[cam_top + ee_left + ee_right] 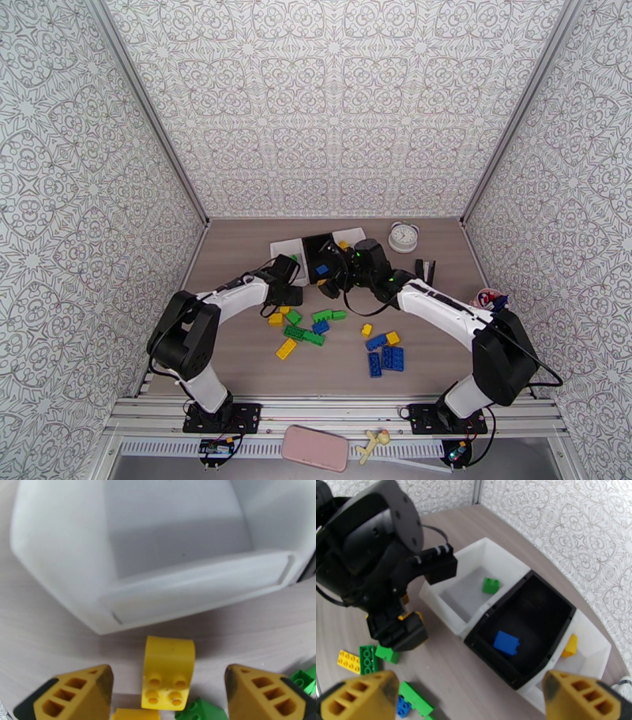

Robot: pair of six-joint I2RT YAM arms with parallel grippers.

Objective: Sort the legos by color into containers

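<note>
The left arm bends at its elbow and reaches in toward the middle. The left gripper (168, 675) points down at the table (237, 260), just in front of the near wall of the left white bin (59, 559). Its fingers (75, 693) stand apart on either side of a yellow brick (169, 657), which lies studs-up on the table. Neither finger touches the brick.

The right arm stretches from its base leftward, and its wrist hangs above the near side of the black bin (549, 610). The right gripper (470, 687) is spread wide and holds nothing.

A green brick (490, 585) lies in the left white bin, a blue brick (506, 642) in the black bin, and a yellow piece (570, 645) in the right white bin (592, 657). The loose legos (304, 335), green, yellow and blue, are scattered on the table between the arms.
</note>
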